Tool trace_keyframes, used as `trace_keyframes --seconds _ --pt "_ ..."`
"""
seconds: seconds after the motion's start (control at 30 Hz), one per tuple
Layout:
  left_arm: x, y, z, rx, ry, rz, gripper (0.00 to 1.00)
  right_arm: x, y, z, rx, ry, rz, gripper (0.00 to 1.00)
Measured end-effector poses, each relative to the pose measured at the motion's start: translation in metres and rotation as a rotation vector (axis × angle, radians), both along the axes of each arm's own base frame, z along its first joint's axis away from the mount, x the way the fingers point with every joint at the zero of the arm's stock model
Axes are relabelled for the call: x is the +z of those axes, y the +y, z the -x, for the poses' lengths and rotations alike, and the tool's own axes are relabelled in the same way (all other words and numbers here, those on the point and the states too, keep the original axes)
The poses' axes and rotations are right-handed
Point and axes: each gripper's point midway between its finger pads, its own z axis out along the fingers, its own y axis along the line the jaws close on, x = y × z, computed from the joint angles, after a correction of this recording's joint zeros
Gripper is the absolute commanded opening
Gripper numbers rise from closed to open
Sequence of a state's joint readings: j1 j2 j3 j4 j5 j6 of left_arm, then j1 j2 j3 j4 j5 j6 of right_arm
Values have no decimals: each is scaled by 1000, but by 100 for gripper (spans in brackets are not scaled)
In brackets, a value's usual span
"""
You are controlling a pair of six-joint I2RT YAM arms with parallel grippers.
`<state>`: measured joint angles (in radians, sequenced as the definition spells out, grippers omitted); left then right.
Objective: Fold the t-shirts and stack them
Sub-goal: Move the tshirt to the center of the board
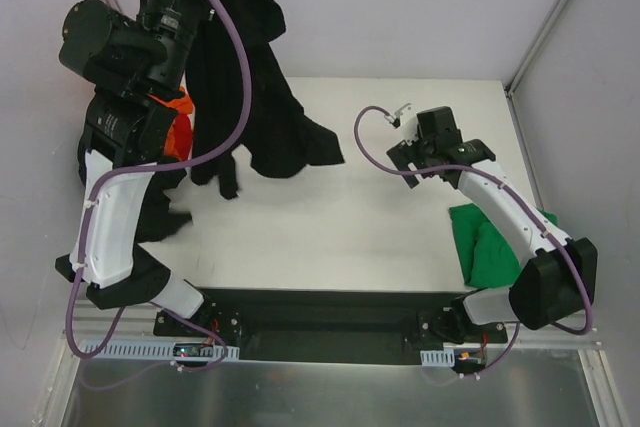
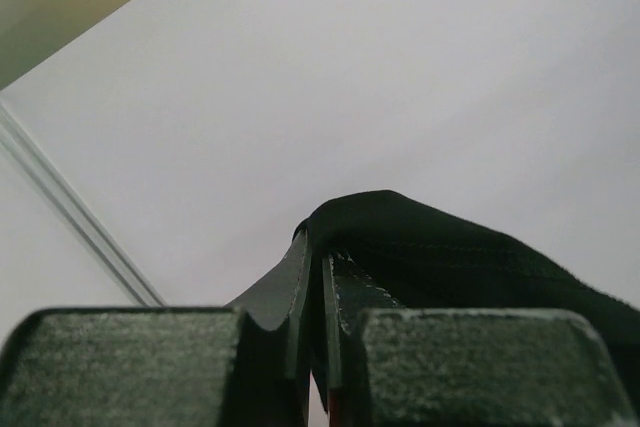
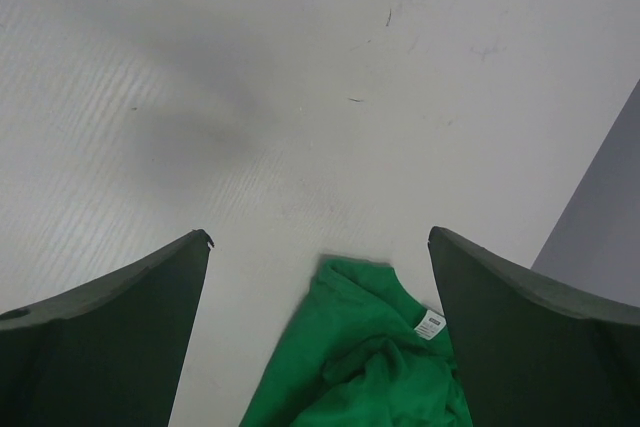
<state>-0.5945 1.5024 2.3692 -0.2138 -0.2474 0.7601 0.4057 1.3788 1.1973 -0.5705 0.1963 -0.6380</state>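
Left end effector [image 2: 318,272] is clenched on a pinch of the black shirt [image 1: 262,97], lifted high at the far left. The shirt hangs from it in one long drape, with its lower end hanging free above the table [image 1: 330,237].

Right end effector [image 3: 320,247] is spread wide and grasps nothing. It hovers over bare table, and the green shirt [image 3: 360,367] lies crumpled just at its near side, label showing at the collar.

An orange shirt [image 1: 178,132] is heaped by my left arm with dark cloth around it. I cannot tell whether that cloth is a separate shirt.

Handling, my judgement:
- The cloth is light, limp and not fragile. It will not hold a shape, so it sags, twists and swings from a single pinch.
- I cannot tell which part of the black shirt I hold. Sleeves and hem are lost in the folds.
- It needs a second hold to spread. My right should take a free corner or edge low on the drape, close to the table.
- A thin pinch could slip if tugged hard.
- For the green shirt, the collar by the label looks the plainest place to grip.
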Motion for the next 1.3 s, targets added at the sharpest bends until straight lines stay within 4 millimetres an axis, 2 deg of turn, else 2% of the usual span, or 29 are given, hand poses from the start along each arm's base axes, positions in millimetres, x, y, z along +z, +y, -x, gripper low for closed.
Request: trace_keyframes --seconds 0.13,0.33,0.5,0.67,0.87,0.97,1.1,1.3 --pt "-3 -16 -5 -30 2 -23 0 -4 -4 -2 -11 5 1 96" --pt "-26 -64 -22 -116 51 -76 0 -18 -5 3 -6 37 4 96" --pt "-42 -94 -30 -160 85 -108 0 -23 -10 2 -20 41 3 96" --pt "-66 -106 -40 -161 134 -141 0 -19 -25 -4 -73 10 11 96" --pt "-114 -120 -60 -142 235 -209 0 -11 -45 -7 -139 -24 35 96" --pt "-129 -124 -64 -130 262 -245 0 -11 -53 -8 -162 -25 40 96" --pt "-123 -125 -62 -115 250 -249 0 -11 -57 -9 -173 -24 40 96" --pt "-78 -118 -58 -59 151 -194 0 -11 -58 -9 -177 -24 40 96"
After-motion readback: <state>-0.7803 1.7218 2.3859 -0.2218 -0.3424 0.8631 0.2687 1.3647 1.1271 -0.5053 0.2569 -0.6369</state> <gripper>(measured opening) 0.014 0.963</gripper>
